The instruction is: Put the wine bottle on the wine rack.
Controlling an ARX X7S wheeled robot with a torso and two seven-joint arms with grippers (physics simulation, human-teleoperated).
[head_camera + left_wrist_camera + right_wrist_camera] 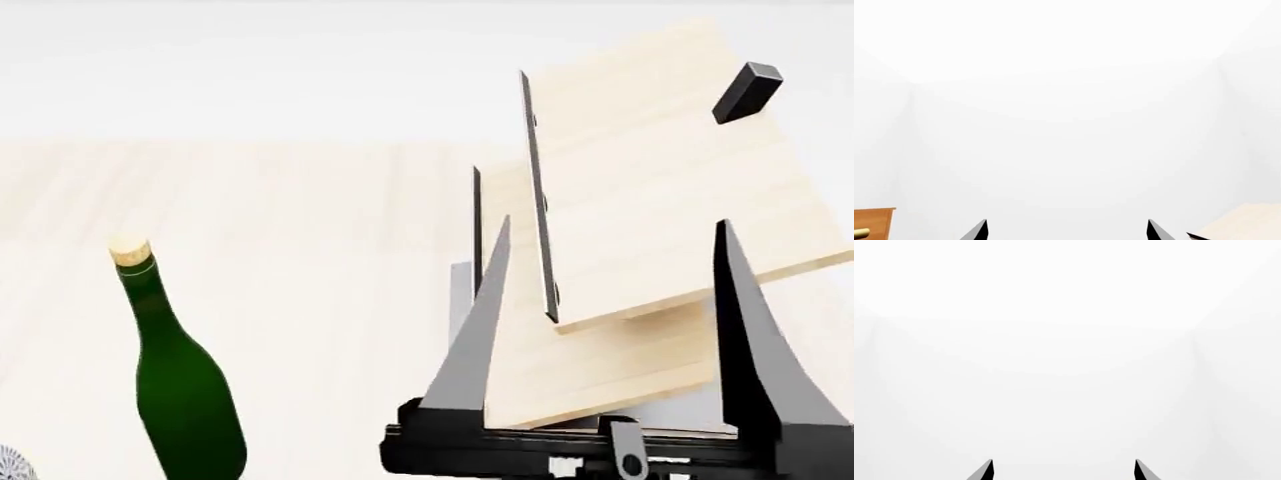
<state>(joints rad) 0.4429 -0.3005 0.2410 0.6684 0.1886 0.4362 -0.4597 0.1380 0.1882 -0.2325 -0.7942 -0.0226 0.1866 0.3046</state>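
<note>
Nothing of the task looks done yet. The bottle [180, 385] stands upright on the bench [307, 210], toward its near edge, well apart from the rack [667, 190], which sits further along the same surface with its black peg [745, 92] high on the upper panel. A claw [611, 330], probably the right one, hangs open and empty in front of the rack, gripping nothing. In the wrist views both the left claw [1066, 231] and right claw [1062, 471] show spread tips facing blank white. Reaching, grasping, lifting and placing all remain.
</note>
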